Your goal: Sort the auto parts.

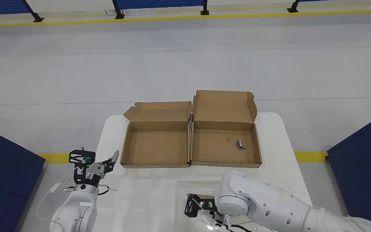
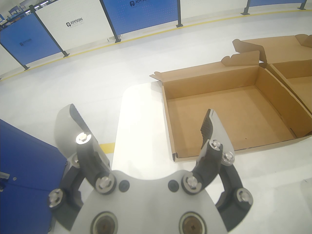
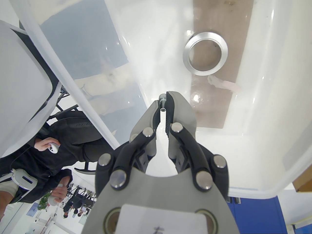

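My right gripper (image 3: 162,103) is inside a clear plastic bin (image 3: 268,127) and is shut on a small metal screw (image 3: 162,101) held at its fingertips. A metal ring (image 3: 205,53) lies on the bin floor just beyond the fingertips. In the top view the right arm (image 1: 255,203) leans over the bin (image 1: 185,191) at the table's front. My left gripper (image 2: 143,122) hangs open with nothing in it above the table's left front corner, also seen as the left gripper (image 1: 95,162) from above. Two small metal parts (image 1: 239,143) lie in the right cardboard box (image 1: 200,145).
The left cardboard box (image 1: 156,148) stands beside the right one, lids folded back; its floor (image 2: 229,113) is bare. The white table (image 1: 272,127) ends close to both boxes. Blue panels (image 1: 353,162) flank the table.
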